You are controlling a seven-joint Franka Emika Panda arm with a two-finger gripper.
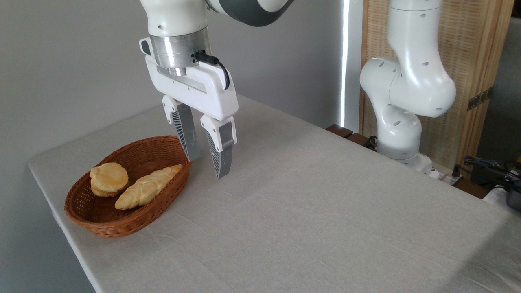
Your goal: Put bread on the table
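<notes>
Brown oval wicker basket (101,228), holding a long pale braided loaf (146,188). Wooden slatted screen (468,49) at back right. Dark cables (488,167) at far right edge.

One wicker basket (101,221) sits on one cloth-covered counter (325,211). Two breads lie in it: one round scalloped bun (108,178) and one long braided loaf (147,187). One robot arm carries one two-fingered end effector (208,167).

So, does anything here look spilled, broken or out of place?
Nothing stands out. The bun and braided loaf lie inside the basket, and the open gripper hangs empty just right of it.
</notes>
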